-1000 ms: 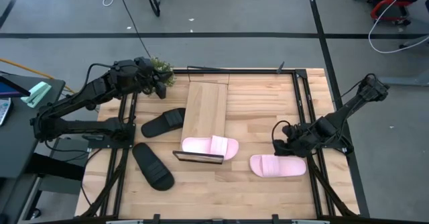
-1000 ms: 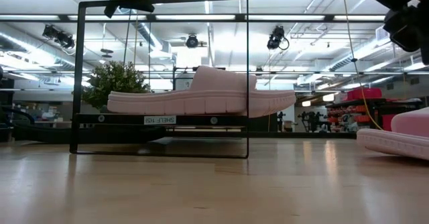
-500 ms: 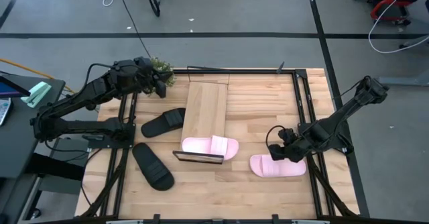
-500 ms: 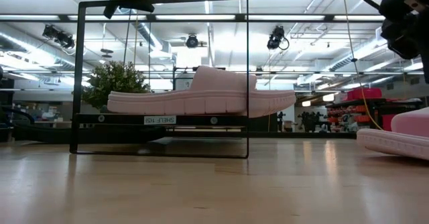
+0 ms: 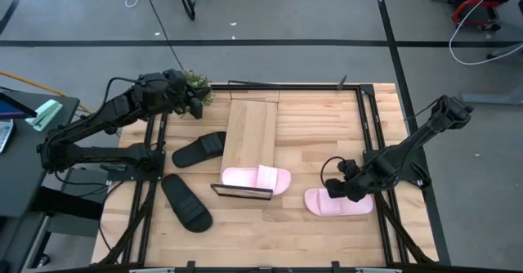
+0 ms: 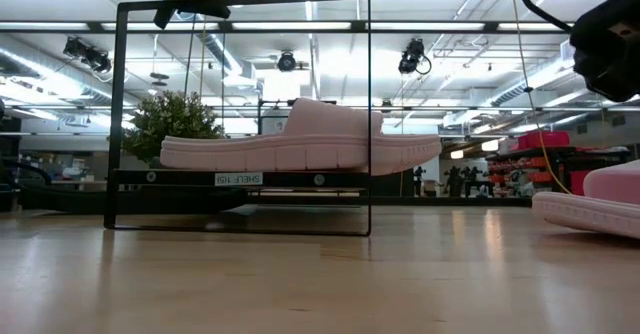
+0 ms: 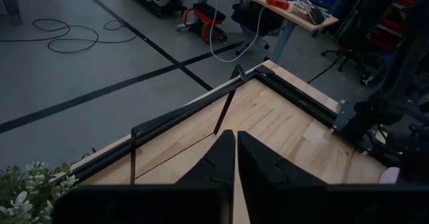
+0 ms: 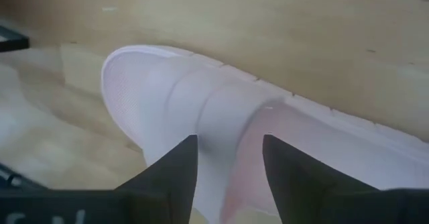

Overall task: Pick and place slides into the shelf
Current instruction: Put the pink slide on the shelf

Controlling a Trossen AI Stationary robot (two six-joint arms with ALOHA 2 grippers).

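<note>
The left gripper [image 5: 196,108] hangs at the table's far left corner beside a small potted plant [image 5: 198,82], its fingers [image 7: 221,158] pressed together and grasping nothing. Below it on the wooden tabletop [image 5: 327,126] lie two black slides: one [image 5: 185,201] near the front left, the other [image 5: 200,149] just beside the shelf's left edge. The shelf [image 5: 250,134], a light-wood plank with black wire frame ends, stands lengthwise in the middle of the table, and one pink slide [image 5: 256,179] rests across its near end, its toe overhanging to the right; in the low view this slide [image 6: 300,142] sits raised on the shelf inside the wire frame. To the right, the second pink slide [image 5: 337,203] lies flat on the table, apart from the shelf. The right gripper [image 5: 337,188] hovers right over its strap, fingers [image 8: 173,160] spread apart, one on each side of the strap [image 8: 224,117], not clamped on it
</note>
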